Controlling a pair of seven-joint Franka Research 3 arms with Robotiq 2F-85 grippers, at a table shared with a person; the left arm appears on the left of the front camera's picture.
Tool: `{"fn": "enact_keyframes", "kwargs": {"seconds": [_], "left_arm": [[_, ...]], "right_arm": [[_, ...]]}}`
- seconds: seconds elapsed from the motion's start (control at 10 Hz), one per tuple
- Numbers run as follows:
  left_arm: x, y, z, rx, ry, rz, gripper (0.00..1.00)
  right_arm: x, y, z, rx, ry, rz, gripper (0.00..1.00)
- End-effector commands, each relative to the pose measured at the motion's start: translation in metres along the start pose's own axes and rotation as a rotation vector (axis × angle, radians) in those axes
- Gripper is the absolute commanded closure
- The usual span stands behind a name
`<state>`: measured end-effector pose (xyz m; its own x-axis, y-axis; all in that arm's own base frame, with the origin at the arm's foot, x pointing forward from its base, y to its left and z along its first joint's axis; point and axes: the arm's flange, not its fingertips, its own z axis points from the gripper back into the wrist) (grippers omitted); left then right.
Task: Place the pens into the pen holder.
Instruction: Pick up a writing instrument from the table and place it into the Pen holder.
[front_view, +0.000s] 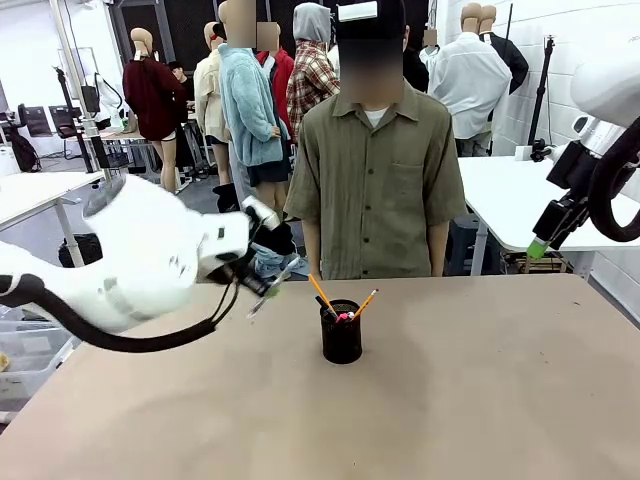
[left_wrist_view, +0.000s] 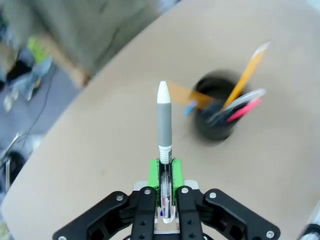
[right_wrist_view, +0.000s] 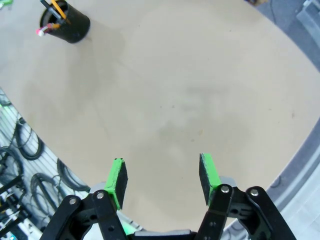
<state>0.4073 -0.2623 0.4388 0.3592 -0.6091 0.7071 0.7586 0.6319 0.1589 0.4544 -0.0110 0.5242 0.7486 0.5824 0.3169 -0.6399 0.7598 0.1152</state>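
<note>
Left gripper (left_wrist_view: 165, 172): clamped on a pen, jaws drawn close, green pads pinching the clear barrel near its rear end; in the front view the gripper (front_view: 262, 283) hangs above the table to the left of the holder.
Held pen (left_wrist_view: 164, 127): pale, with a grey grip sleeve and a white pointed tip; it projects straight out past the fingertips, in line with the fingers.
Pen holder (front_view: 341, 331): black mesh cup standing upright on the table (front_view: 480, 400), near its middle and in front of the person.
Pens already in holder: two orange-yellow pencils (front_view: 321, 293) leaning outward, plus a pink-ended one (left_wrist_view: 243, 110) and a pale one, blurred in the left wrist view.
Right gripper (right_wrist_view: 162, 177): jaws standing wide, nothing between them, raised over bare table well apart from the holder (right_wrist_view: 67, 22).
Handling, judged: the pen looks light, rigid and smooth-sided, so likely to pivot or slide in a two-pad pinch; the hold near the rear leaves a long free length to lead into the cup.
Hold point, judged: the rubbery grey sleeve would offer more friction than the clear barrel.
Risk, judged: the cup looks light and could tip if nudged; the leaning pencils narrow the free opening.
</note>
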Motion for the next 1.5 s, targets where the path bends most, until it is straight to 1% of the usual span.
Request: {"fn": "enact_keyframes", "kwargs": {"seconds": [0.0,0.1,0.2,0.3,0.4,0.5,0.6,0.8,0.9,1.0,1.1,1.2,1.3,1.4], "left_arm": [[-0.087,0.061,0.01,-0.313,-0.226,-0.063,1.0],[-0.082,0.059,0.009,-0.337,-0.262,-0.078,1.0],[-0.077,0.059,0.007,-0.336,-0.257,-0.066,1.0],[-0.074,0.055,0.005,-0.38,-0.28,-0.079,1.0],[-0.07,0.058,-0.002,-0.463,-0.319,-0.088,1.0],[-0.065,0.057,-0.01,-0.507,-0.353,-0.071,1.0],[-0.06,0.059,-0.015,-0.523,-0.4,-0.075,1.0],[-0.056,0.063,-0.019,-0.504,-0.509,-0.102,1.0],[-0.054,0.065,-0.025,-0.491,-0.574,-0.099,1.0],[-0.051,0.064,-0.034,-0.473,-0.612,-0.081,1.0],[-0.047,0.054,-0.038,-0.498,-0.626,-0.056,1.0],[-0.045,0.051,-0.041,-0.495,-0.634,-0.034,1.0],[-0.038,0.051,-0.043,-0.459,-0.567,-0.012,1.0],[-0.041,0.059,-0.032,-0.502,-0.593,-0.042,1.0]], "right_arm": [[-0.001,0.001,-0.003,-0.011,-0.007,-0.01,0.28],[-0.001,0.001,-0.003,-0.011,-0.007,-0.01,0.28],[-0.001,0.001,-0.003,-0.011,-0.007,-0.01,0.28],[-0.001,0.001,-0.003,-0.011,-0.007,-0.01,0.28],[-0.001,0.001,-0.003,-0.011,-0.007,-0.01,0.28],[-0.001,0.001,-0.003,-0.011,-0.007,-0.01,0.28],[-0.001,0.001,-0.003,-0.011,-0.007,-0.01,0.28],[-0.001,0.001,-0.003,-0.011,-0.007,-0.01,0.28],[-0.001,0.001,-0.003,-0.011,-0.007,-0.01,0.28],[-0.001,0.001,-0.003,-0.011,-0.007,-0.01,0.28],[-0.001,0.001,-0.003,-0.011,-0.007,-0.01,0.28],[-0.001,0.001,-0.003,-0.011,-0.007,-0.01,0.28],[-0.001,0.001,-0.003,-0.011,-0.007,-0.01,0.28],[-0.001,0.001,-0.003,-0.011,-0.007,-0.01,0.28]]}}
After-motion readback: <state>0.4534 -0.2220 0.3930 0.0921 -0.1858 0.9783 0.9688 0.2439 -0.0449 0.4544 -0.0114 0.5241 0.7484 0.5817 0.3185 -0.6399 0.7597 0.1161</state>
